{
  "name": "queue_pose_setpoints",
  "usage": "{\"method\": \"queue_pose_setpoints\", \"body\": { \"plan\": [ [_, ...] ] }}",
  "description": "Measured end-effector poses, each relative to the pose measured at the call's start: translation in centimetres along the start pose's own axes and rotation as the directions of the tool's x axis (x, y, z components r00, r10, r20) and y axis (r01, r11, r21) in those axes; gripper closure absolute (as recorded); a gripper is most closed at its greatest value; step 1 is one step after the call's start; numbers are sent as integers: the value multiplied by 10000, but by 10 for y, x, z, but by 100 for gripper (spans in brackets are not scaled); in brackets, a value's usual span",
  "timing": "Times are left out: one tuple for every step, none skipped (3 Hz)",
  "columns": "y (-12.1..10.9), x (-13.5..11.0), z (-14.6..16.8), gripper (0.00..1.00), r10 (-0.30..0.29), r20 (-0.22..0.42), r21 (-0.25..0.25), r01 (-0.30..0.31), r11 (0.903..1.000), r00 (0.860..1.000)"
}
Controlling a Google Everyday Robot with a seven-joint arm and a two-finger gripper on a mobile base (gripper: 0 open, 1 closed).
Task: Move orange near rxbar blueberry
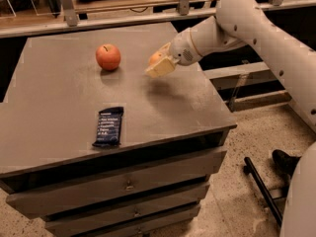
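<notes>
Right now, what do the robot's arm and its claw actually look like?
The arm is smooth, rounded white tubing with small dark dots along it and a thin tan ring near the wrist. The gripper, above the back right of the grey table, is pale cream and blocky. No loose cables show.

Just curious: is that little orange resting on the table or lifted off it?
Lifted. The gripper, over the right half of the table, is shut on the orange, and their shadow lies below, apart from them.

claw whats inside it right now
The claw, above the table's right side, holds the orange. Only the orange's upper part shows; the claw covers the rest.
</notes>
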State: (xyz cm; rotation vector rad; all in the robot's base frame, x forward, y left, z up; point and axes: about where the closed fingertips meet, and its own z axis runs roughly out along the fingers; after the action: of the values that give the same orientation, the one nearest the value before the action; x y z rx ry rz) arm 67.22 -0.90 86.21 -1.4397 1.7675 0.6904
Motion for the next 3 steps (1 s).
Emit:
{"method": "queue_pose_setpoints", "body": {
  "plan": [
    [4,-4,4,100,-58,-16,-149,57,9999,10000],
    [6,-4,8,100,-90,-44,-327,88,9994,10000],
    [30,3,38,100,-743,-360,-1480,682,9866,9966]
  ]
}}
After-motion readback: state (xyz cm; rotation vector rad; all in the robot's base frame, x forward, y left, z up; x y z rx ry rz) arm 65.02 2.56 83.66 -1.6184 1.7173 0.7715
